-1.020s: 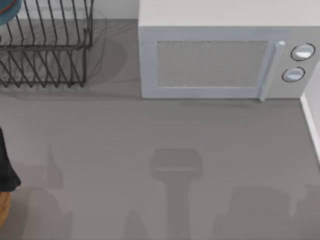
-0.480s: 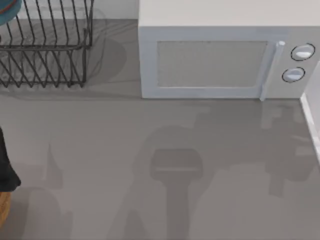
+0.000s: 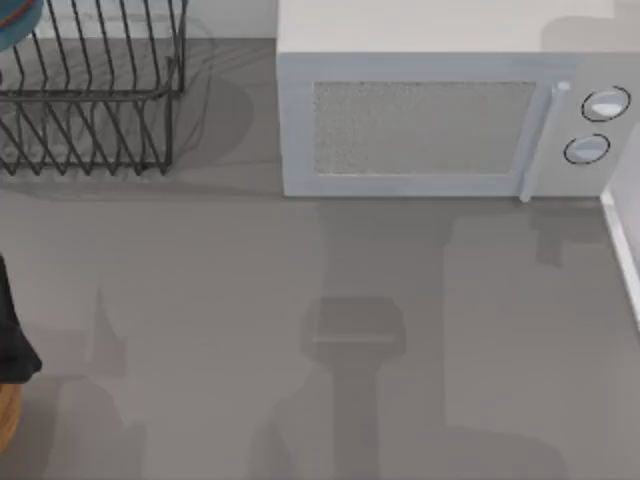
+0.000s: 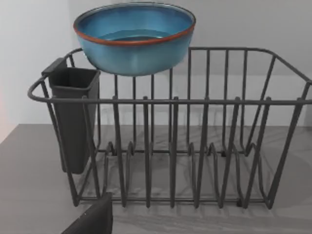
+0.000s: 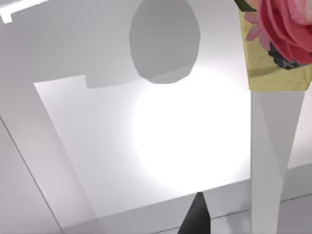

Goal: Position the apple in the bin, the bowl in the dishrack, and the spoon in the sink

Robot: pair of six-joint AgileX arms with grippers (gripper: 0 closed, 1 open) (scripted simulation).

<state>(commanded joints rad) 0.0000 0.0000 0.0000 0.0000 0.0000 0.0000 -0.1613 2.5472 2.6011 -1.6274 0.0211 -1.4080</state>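
The teal-blue bowl with its reddish rim sits upright at the top back of the black wire dishrack, over the corner by the dark cutlery holder. In the top view the bowl's edge peeks in at the far left above the dishrack. A dark part of my left arm stands at the left edge, just above the brown bin's curved edge. One dark fingertip shows in front of the rack, apart from it. The apple, the spoon and the sink are out of view.
A white microwave stands at the back, right of the rack. A white raised edge borders the table's right side. Arm shadows lie on the grey tabletop. The right wrist view faces white surfaces and pink flowers in a yellow pot.
The shadows on the table's right half have shifted toward the back right, one now reaching the microwave's top corner. My left arm, the bowl and the rack have not moved.
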